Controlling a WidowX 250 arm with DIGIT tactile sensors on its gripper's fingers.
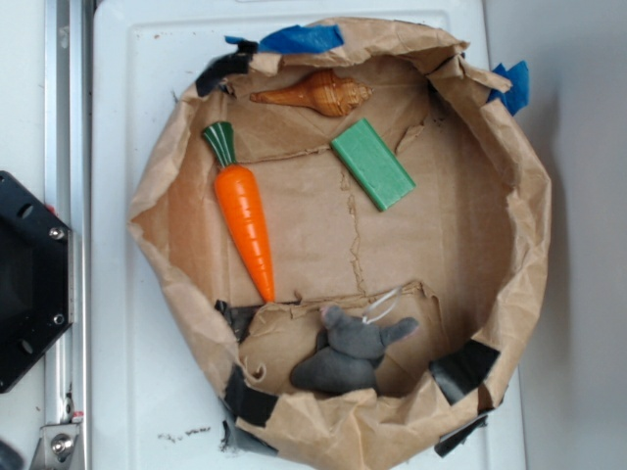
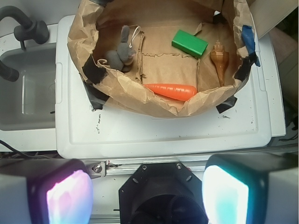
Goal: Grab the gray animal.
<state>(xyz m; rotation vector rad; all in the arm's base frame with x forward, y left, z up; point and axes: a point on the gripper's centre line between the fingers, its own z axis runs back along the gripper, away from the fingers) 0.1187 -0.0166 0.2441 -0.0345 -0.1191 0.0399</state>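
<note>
Lying inside crumpled brown paper ring (image 1: 529, 245) on white desk (image 1: 127, 392): long orange plastic carrot (image 1: 245, 220), flat green block (image 1: 372, 164), small dark gray plush animal (image 1: 351, 352) against the wall; end effector (image 2: 147, 193) hanging wide open, gripping nothing

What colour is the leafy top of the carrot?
Dark green with lighter stripes, clearest in the exterior view.

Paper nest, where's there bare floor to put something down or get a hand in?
The widest bare patch of the paper nest lies right of the green block, running down toward the gray animal. Another lies centrally, between the carrot and the block. It is tighter up top around the shell, and along the near wall beside the animal and black tape.
</note>
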